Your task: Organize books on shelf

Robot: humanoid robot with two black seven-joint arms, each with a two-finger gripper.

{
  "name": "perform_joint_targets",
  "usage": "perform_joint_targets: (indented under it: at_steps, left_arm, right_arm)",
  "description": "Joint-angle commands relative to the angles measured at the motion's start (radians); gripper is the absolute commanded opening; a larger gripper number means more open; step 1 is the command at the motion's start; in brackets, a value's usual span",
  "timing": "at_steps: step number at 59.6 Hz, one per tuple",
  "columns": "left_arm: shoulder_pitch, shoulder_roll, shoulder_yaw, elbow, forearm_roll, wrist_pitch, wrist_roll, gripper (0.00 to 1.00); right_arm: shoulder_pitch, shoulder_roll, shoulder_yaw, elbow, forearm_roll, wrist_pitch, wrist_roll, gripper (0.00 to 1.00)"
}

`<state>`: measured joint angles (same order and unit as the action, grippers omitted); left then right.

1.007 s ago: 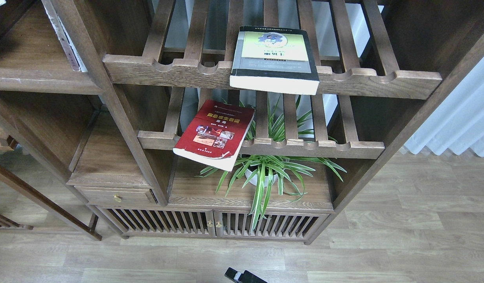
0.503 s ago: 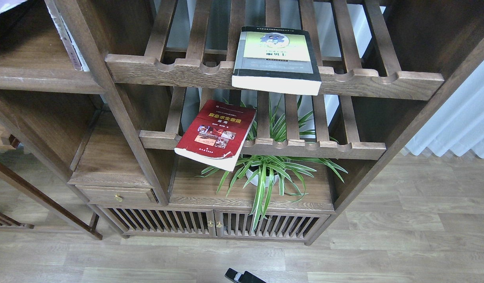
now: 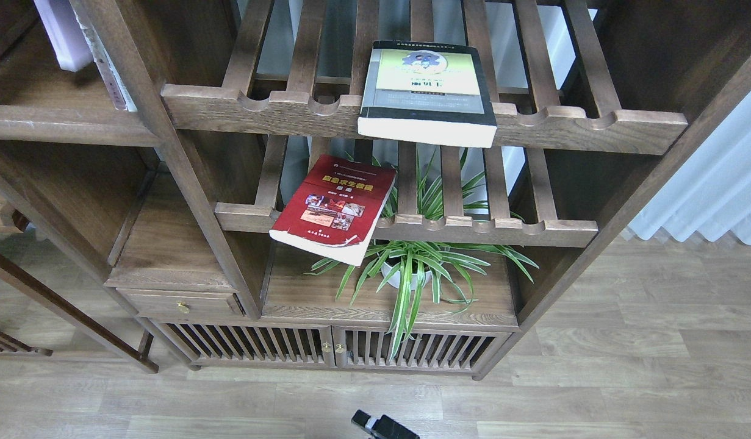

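Note:
The thick black-edged book with the yellow-green cover lies flat on the upper slatted rack, overhanging its front rail. The red book with photos lies tilted on the lower slatted rack, its front corner hanging over the rail. The pale lavender-white book stands upright at the top left above the solid dark-brown shelf; what holds it is out of view. A small black part of my arm shows at the bottom edge; its fingers cannot be told apart.
A thin pale spine leans against the bookcase upright beside the lavender book. A potted spider plant stands under the lower rack. A small drawer and slatted doors sit below. White curtain at right.
The lavender-white book has come into view at the top left and moved down toward the solid shelf. The black part at the bottom edge shifted slightly right.

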<state>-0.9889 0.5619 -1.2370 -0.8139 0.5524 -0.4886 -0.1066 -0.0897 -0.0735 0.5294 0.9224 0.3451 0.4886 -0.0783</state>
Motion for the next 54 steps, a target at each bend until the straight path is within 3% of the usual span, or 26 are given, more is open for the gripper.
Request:
perform_joint_targets:
  at_steps: [1, 11, 21, 36, 37, 41, 49, 54]
  left_arm:
    - [0.027, 0.016, -0.013, -0.031, -0.032, 0.0, -0.001, 0.75]
    - [0.084, 0.036, -0.108, -0.09, -0.072, 0.0, -0.019, 0.75]
    - [0.234, 0.036, -0.286, -0.212, -0.1, 0.0, -0.019, 0.76]
    - [0.555, 0.035, -0.433, -0.487, -0.166, 0.0, -0.004, 0.78]
    - [0.623, 0.033, -0.459, -0.54, -0.192, 0.0, -0.001, 0.78]
    - [0.714, 0.024, -0.483, -0.597, -0.226, 0.0, -0.001, 0.78]
    - [0.851, 0.023, -0.493, -0.662, -0.285, 0.0, -0.001, 0.8]
    - [0.912, 0.021, -0.495, -0.665, -0.313, 0.0, -0.002, 0.91]
  right_arm:
    - [0.001, 0.0, 0.0, -0.001, 0.0, 0.0, 0.003, 0.99]
    - [0.002, 0.0, 0.001, -0.002, 0.015, 0.0, 0.025, 0.99]
    - [0.005, 0.001, 0.001, -0.001, 0.048, 0.0, 0.06, 0.99]
    - [0.01, 0.006, 0.001, -0.001, 0.048, 0.0, 0.06, 0.99]
    - [0.019, 0.011, 0.003, -0.001, 0.049, 0.0, 0.06, 0.99]
    - [0.033, 0.012, 0.014, -0.002, 0.049, 0.0, 0.06, 0.99]
    - [0.044, 0.041, 0.072, -0.002, 0.051, 0.0, 0.06, 0.99]
    - [0.045, 0.061, 0.104, -0.004, 0.049, 0.0, 0.06, 0.99]
